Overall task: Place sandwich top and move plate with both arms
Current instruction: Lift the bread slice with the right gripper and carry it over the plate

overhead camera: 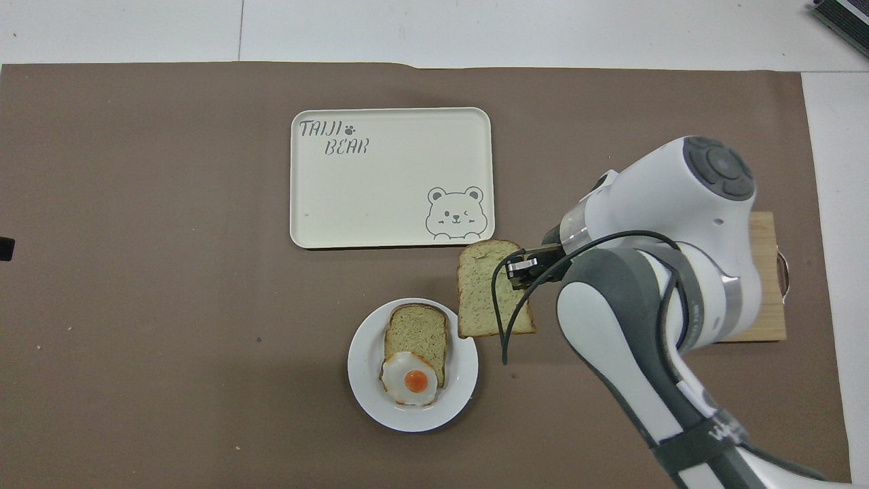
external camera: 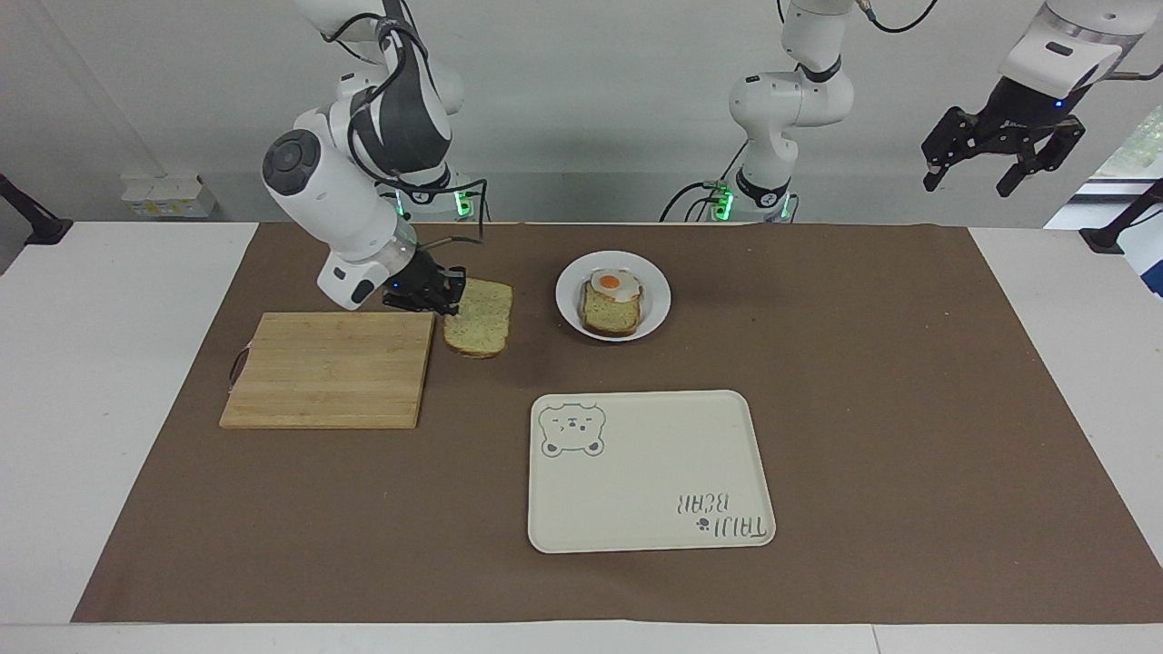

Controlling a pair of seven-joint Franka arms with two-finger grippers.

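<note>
The sandwich top (external camera: pixel 479 317) hung in the air, pinched by one edge in the right gripper (external camera: pixel 442 297), fingers clamped tight on the crust, over the brown mat between the cutting board (external camera: pixel 329 370) and the plate (external camera: pixel 570 313). In the overhead view it sat at about two o'clock from the plate, just lapping the rim. On the plate waited the egg slice (external camera: pixel 611 304), the egg riding toward the robots' edge of it. From the plate, the bear tray (external camera: pixel 647 470) lay at twelve o'clock overhead. The left gripper (external camera: pixel 1003 158) waited high off the table's end, jaws spread, holding nothing. My worry: gripped by one edge, that slice could droop, land crooked and nudge the egg off.
</note>
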